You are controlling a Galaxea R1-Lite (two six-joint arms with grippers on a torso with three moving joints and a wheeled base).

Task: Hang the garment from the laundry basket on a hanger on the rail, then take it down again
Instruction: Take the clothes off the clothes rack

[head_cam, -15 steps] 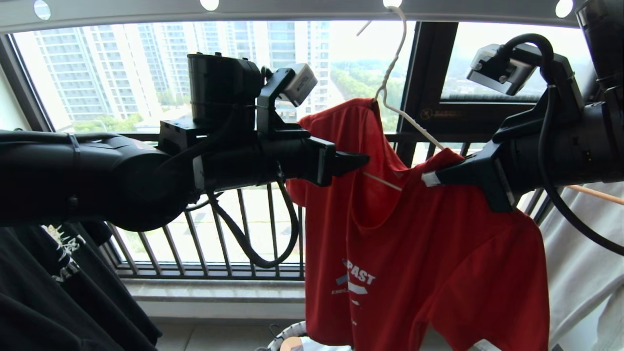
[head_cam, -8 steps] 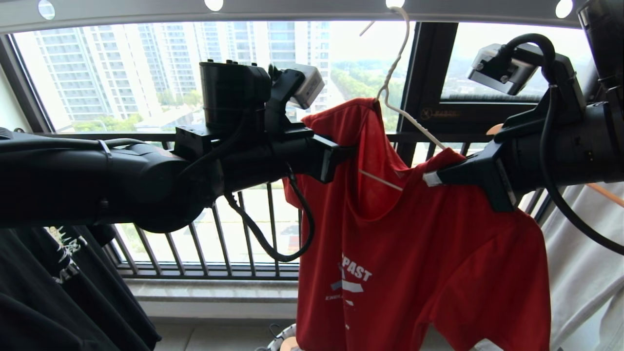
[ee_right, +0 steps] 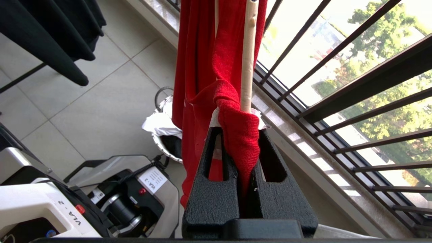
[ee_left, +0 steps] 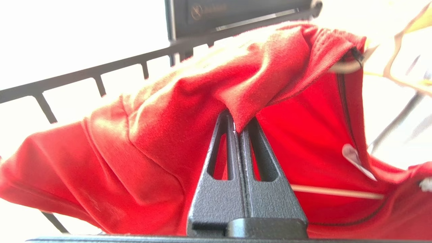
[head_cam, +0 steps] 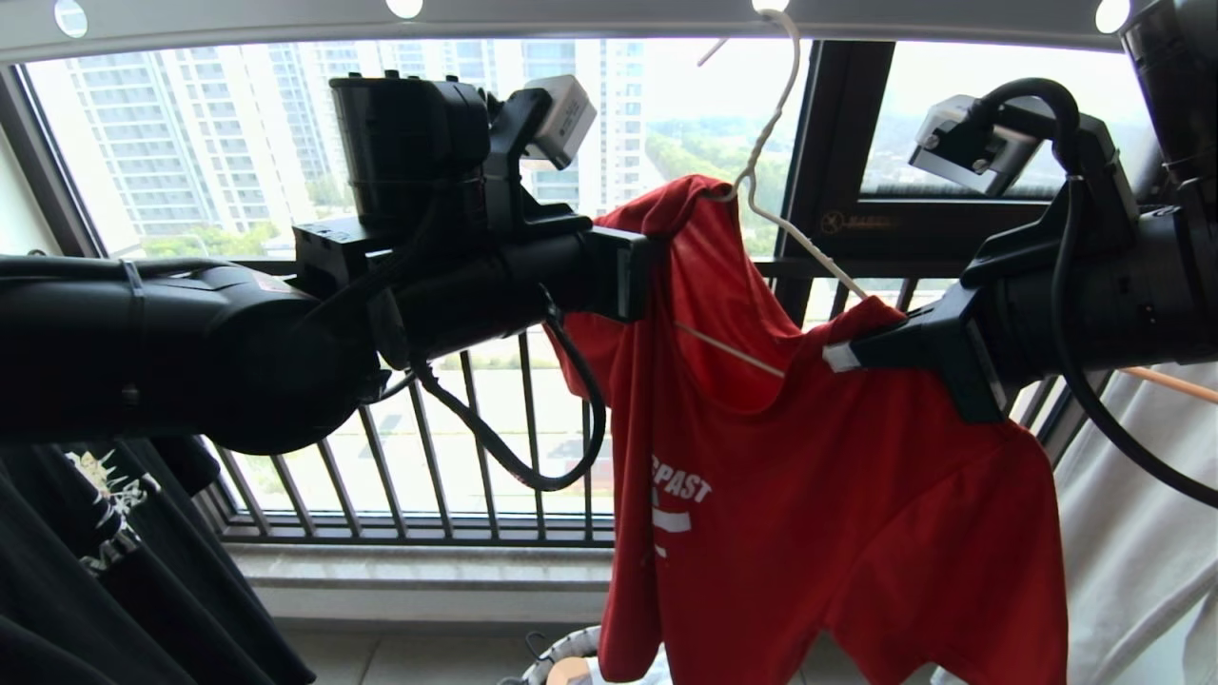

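The red garment (head_cam: 837, 533) hangs on the thin white hanger (head_cam: 761, 143), whose hook goes up to the grey rail (head_cam: 571, 19). My left gripper (head_cam: 661, 276) reaches in from the left and is shut on a fold of the garment's shoulder cloth (ee_left: 236, 114); its tips (ee_left: 238, 130) pinch the fold. My right gripper (head_cam: 837, 355) is shut on the other shoulder, clamping red cloth (ee_right: 239, 135) beside the hanger's arm (ee_right: 248, 50). The hanger's lower wire (ee_left: 337, 192) crosses inside the neck opening. Below the garment's hem stands the laundry basket (head_cam: 561, 661), seen again from the right wrist (ee_right: 162, 141).
A black printed T-shirt (head_cam: 95, 552) hangs at the lower left. A pale garment (head_cam: 1142, 533) on a wooden hanger (head_cam: 1170, 381) hangs at the right. The black barred window railing (head_cam: 428, 457) runs behind. My base (ee_right: 50, 202) stands on the tiled floor beside the basket.
My left gripper has gone from open to shut on the shoulder cloth and has risen, lifting that side of the garment. The right gripper has kept its hold.
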